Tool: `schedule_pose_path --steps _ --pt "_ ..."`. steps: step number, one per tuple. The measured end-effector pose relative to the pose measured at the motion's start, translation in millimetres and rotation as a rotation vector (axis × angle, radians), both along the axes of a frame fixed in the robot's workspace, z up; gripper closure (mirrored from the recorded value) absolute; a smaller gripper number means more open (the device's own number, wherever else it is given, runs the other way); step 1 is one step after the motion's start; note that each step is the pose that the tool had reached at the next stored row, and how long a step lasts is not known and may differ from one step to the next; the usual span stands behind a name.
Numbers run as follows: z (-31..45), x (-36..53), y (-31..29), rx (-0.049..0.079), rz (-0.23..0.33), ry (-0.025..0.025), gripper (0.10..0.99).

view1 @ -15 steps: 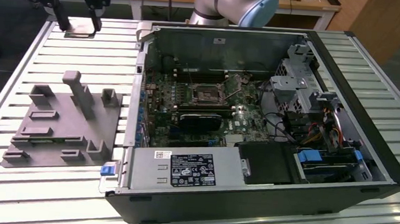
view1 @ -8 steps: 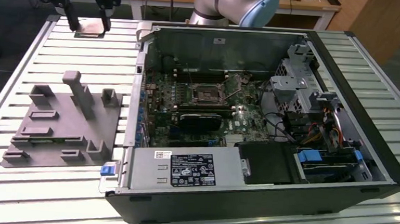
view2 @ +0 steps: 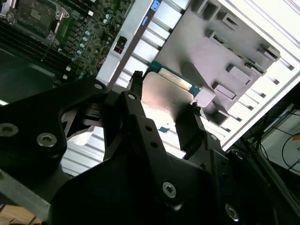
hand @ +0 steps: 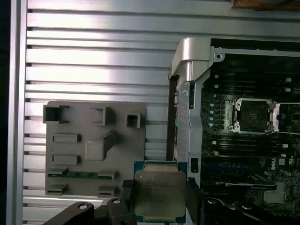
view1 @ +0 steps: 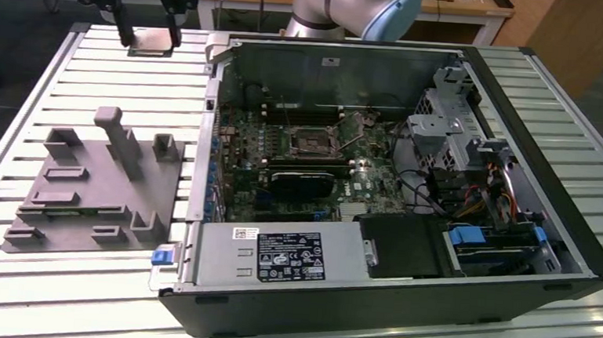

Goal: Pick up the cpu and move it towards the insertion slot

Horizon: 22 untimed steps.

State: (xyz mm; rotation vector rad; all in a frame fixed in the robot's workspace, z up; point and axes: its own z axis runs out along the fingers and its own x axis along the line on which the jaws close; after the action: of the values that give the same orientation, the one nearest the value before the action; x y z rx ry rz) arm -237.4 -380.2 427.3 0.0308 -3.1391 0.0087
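Observation:
My gripper [view1: 150, 36] hangs above the slatted table at the exterior view's far left, beyond the open computer case, and is shut on the cpu [view1: 152, 42]. In the first wrist view the cpu [hand: 160, 194] shows its silvery top and green rim, clamped between the black fingers [hand: 125, 199] of the gripper [hand: 160, 200]. The second wrist view shows the cpu [view2: 164, 93] edge-on in the gripper [view2: 164, 102]. The insertion slot [view1: 312, 142] is a dark square socket with a silvery bracket on the motherboard, apart from the cpu; both wrist views show this slot [hand: 253, 115] [view2: 40, 14].
A grey plastic tray [view1: 79, 202] with upright posts lies on the table [view1: 33, 105] left of the case. Inside the case [view1: 551, 192] are a long black card [view1: 301, 181], a power supply [view1: 275, 254] and a drive cage [view1: 440, 130]. The arm's base [view1: 343, 6] stands behind.

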Motion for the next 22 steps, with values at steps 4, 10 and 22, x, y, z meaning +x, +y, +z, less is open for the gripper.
schedule_pose_path --steps 4,10,22 --pt "0.0 7.4 0.8 0.000 0.000 0.0000 0.553" --pt "-0.1 17.8 2.0 0.000 0.000 -0.0001 0.553" --pt "-0.5 41.4 3.7 0.000 0.000 0.0000 0.553"
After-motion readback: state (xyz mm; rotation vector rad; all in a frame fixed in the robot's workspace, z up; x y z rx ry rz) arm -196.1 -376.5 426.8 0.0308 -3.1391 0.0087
